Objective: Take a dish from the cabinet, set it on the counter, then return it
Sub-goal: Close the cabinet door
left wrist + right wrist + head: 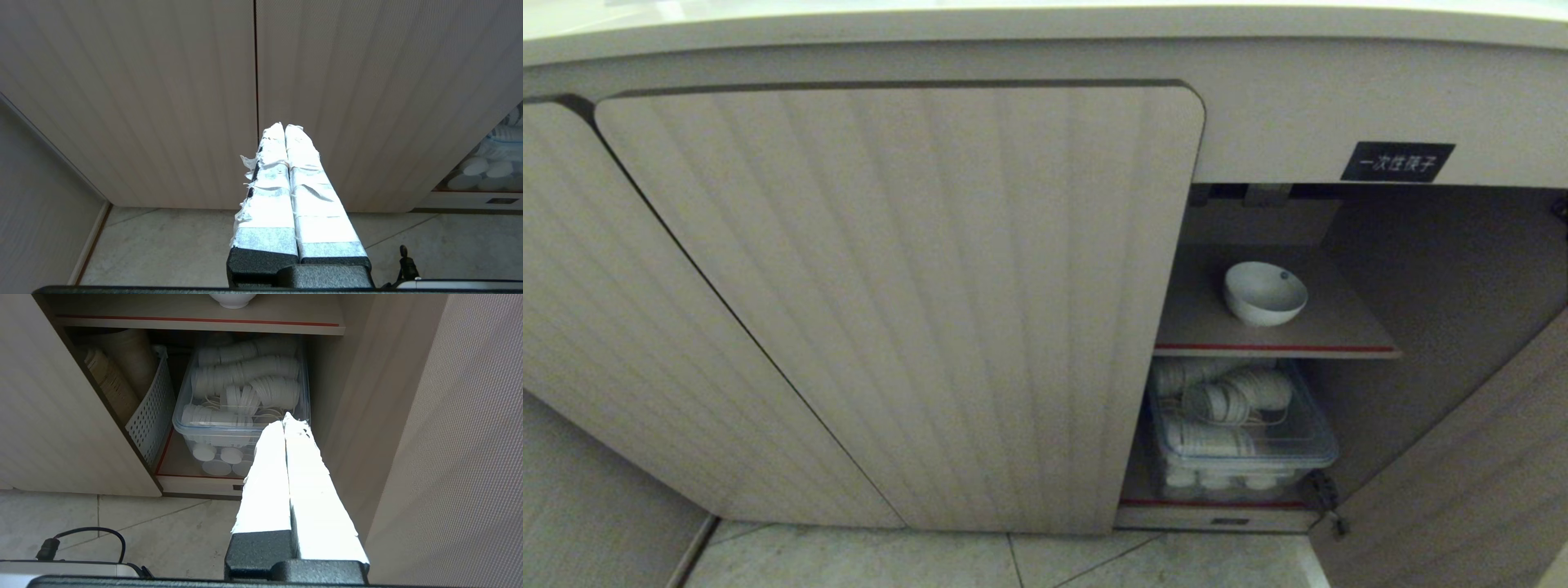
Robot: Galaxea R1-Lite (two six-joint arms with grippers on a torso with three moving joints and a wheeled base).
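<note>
Dish (1264, 292): small white round bowl, upright, alone on the inner shelf (1339, 331) of the cabinet (907, 310), toward the shelf's front edge with its red strip. It sits where a reach from the open side can meet it with nothing in the way. In the right wrist view only its base shows, beyond and above the right claw (284, 420).

Cabinet: two fluted doors closed, the right side standing open, which exposes the shelf and the compartment below. A black label (1397, 161) with white characters sits above the opening.

Lower compartment: clear lidded bin (241, 428) of white disposable lids and cups, directly past the right claw's tips; a perforated white basket (153, 412) holding paper-brown stacks stands just beside the bin.

Table (1045, 24): its pale rim runs above the cabinet, well above both claws; likely the set-down place.

Right claw: taped fingers pressed together, holding nothing, aimed at the open compartment, apart from the dish.

Left claw (284, 127): taped fingers together, empty, facing the closed doors, low over the tiled floor (184, 245).

Judged stage: the end; the dish is back on the shelf. The right claw, being nearer the opening, looks the likelier to have returned it.
</note>
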